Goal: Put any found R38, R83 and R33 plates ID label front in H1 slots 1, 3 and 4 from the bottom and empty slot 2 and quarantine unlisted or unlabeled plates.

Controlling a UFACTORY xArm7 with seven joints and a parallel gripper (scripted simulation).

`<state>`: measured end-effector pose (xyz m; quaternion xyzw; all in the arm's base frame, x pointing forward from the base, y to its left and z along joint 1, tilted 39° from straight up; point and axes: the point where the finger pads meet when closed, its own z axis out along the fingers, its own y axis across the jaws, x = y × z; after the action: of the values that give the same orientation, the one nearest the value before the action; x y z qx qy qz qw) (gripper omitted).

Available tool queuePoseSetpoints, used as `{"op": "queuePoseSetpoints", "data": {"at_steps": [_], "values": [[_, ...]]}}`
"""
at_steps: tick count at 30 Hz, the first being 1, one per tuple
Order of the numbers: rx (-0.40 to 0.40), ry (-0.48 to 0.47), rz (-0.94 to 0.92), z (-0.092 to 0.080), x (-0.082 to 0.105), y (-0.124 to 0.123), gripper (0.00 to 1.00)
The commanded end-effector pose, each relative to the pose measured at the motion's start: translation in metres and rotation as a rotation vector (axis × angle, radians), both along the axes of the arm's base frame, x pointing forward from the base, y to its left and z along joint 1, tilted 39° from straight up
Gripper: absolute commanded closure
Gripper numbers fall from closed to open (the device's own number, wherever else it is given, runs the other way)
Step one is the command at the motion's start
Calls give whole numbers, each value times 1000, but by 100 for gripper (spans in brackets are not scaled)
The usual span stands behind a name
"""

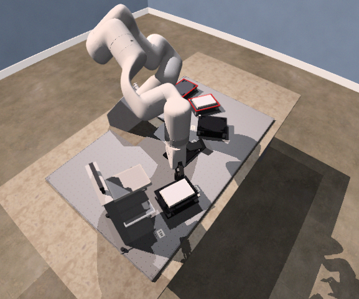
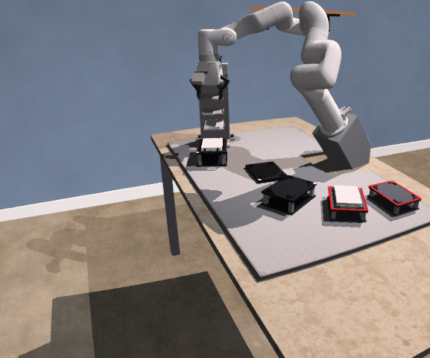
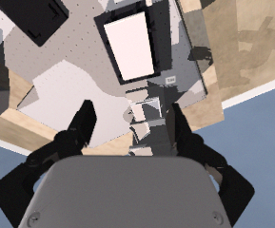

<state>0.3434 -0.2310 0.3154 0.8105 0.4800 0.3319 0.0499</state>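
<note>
The plate hotel (image 2: 227,101) is seen standing upright near the far left corner of the grey deck (image 2: 303,239), which is carried by the table (image 2: 361,300). Several shelves of the plate hotel are visible in the exterior view, and a light plate can be made out on a lower shelf, but the labels cannot be read. Just in front of the plate hotel, a white plate (image 2: 212,144) is seated flat on a black raised nest (image 2: 212,156). The same white plate (image 1: 177,192) is shown from the top view beside the plate hotel (image 1: 130,193). The end effector (image 2: 209,89) is held high in front of the upper shelves of the plate hotel, with its fingers spread fully apart, and nothing is held between them. In the wrist view the shelves are seen between the two fingers, apart from both. Further along the deck a flat black nest (image 2: 264,170) and a raised black nest (image 2: 288,189) are placed, both without a plate. Near the right end of the deck two red-edged nests are found: one (image 2: 330,204) carries a second white plate (image 2: 347,194), and the other (image 2: 395,192) carries none. The white arm (image 2: 317,65) is mounted on a grey tilted base (image 2: 355,142) at the back of the deck.
</note>
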Motion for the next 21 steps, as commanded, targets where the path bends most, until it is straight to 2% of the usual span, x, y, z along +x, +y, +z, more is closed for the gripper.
{"op": "queuePoseSetpoints", "data": {"at_steps": [1,6,15,21], "values": [[-79,-35,106,2,0,-1,0],[-177,-75,235,2,0,-1,0],[-178,-76,236,2,0,-1,0],[-178,-76,237,-6,6,1,0]]}}
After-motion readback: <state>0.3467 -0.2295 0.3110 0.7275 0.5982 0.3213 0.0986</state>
